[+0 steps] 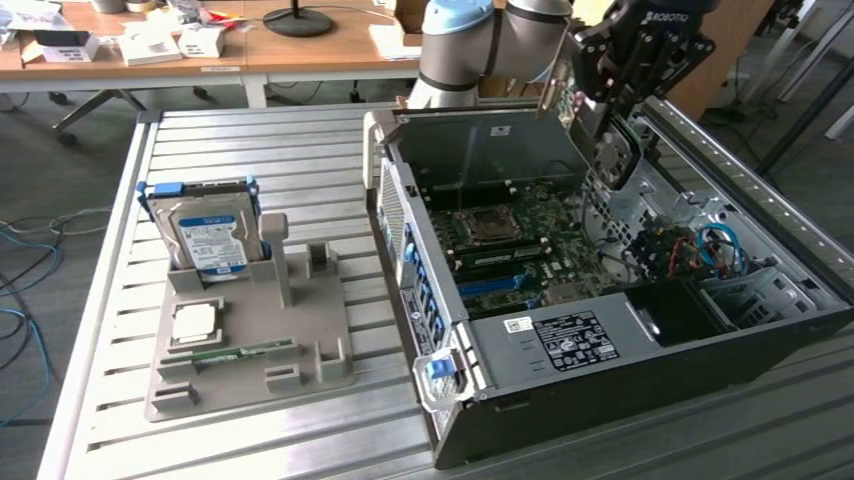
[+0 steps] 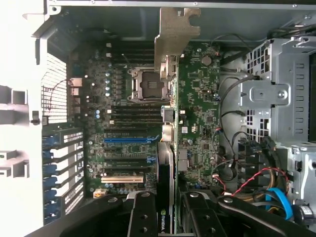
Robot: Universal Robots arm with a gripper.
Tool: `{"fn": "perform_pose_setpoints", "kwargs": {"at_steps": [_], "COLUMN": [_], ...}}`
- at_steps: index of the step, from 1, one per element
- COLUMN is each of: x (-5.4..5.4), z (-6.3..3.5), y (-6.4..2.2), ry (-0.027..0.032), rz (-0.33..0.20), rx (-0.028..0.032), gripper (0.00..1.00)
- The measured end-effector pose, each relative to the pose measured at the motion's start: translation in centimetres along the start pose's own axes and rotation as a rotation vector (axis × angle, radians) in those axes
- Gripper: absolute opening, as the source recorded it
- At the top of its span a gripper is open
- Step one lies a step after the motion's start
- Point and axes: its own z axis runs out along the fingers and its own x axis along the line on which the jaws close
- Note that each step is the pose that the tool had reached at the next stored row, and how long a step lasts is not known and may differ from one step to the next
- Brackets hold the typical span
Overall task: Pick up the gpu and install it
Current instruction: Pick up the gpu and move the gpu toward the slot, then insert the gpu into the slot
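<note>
Metal table (image 1: 240, 130): open case (image 1: 494, 140) holds motherboard (image 1: 514, 235); jaws grip gpu (image 2: 167, 168) above.

gpu (image 1: 607, 150) (image 2: 169, 143): thin dark card with a bare metal bracket at one end; NVIDIA lettering is read on its edge. It is held on edge, lifted clear of the motherboard (image 1: 514, 235) and not seated in any slot. In the exterior view it is found at 1 o'clock, over the 1 o'clock corner of the open case (image 1: 400, 200), bracket end toward the rear wall.
</note>
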Motion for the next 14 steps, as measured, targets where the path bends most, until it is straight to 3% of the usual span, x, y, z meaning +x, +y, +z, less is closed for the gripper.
{"fn": "perform_pose_setpoints", "kwargs": {"at_steps": [3,14], "x": [-0.44,-0.45], "z": [0.01,0.01], "y": [0.01,0.01], "ry": [0.0,0.0], "rz": [0.0,0.0], "rx": [0.0,0.0], "gripper": [0.26,0.26]}}
